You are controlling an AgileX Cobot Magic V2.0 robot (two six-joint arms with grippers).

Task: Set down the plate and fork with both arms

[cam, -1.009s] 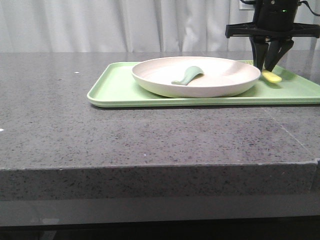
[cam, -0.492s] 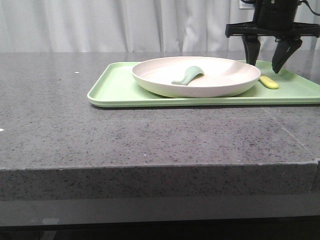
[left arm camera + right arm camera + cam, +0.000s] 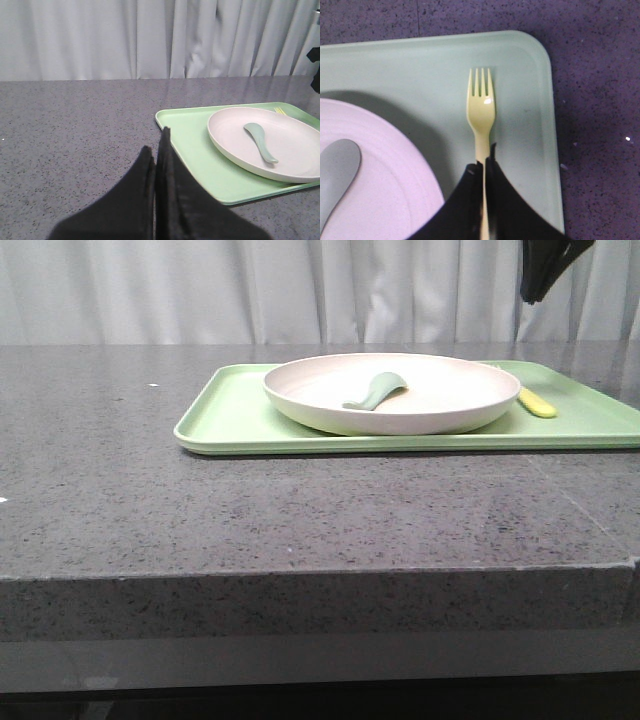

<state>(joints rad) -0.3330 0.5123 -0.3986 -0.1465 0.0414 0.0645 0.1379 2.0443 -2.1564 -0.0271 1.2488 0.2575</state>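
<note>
fork (image 3: 480, 112) flat on tray (image 3: 395, 75), tines pointing away

The tray (image 3: 230, 415) lies on the counter (image 3: 300, 510), toward its far right part. The plate (image 3: 430, 410) sits on the tray, near the tray's middle. The spoon (image 3: 375, 391) lies in the plate, close to the plate's centre. The fork (image 3: 538, 403) lies flat on the tray just right of the plate, between the plate's rim and the tray's right edge, its tines pointing toward the tray's far edge.
</note>
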